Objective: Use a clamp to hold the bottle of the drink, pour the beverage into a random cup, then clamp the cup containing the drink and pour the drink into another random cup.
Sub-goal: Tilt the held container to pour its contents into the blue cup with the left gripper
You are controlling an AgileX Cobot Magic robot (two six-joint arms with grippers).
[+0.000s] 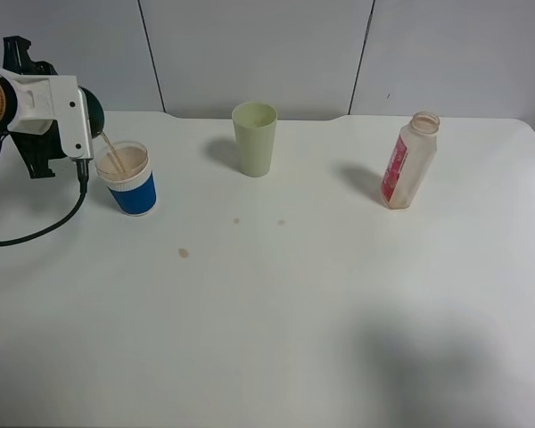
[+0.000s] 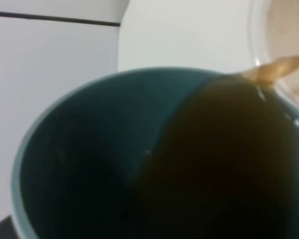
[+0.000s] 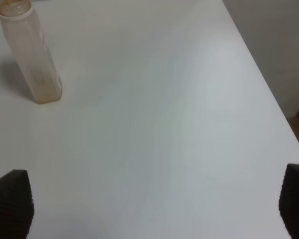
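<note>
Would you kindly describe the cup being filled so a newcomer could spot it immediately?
On the white table, look to the far left, just beside the left gripper. There stands the short cup: blue below, white band above, unlike the taller plain pale green cup mid-table.

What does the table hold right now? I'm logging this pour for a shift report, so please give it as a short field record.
left gripper: shut on dark teal cup, tipped over the blue cup
stream: thin brown stream running into the blue cup
blue cup: upright, brownish drink inside
pale green cup: upright at the back middle, untouched
bottle: upright on the right, uncapped, nearly empty
right gripper: open, empty, away from the bottle
table: a few small brown drips near the middle
</note>
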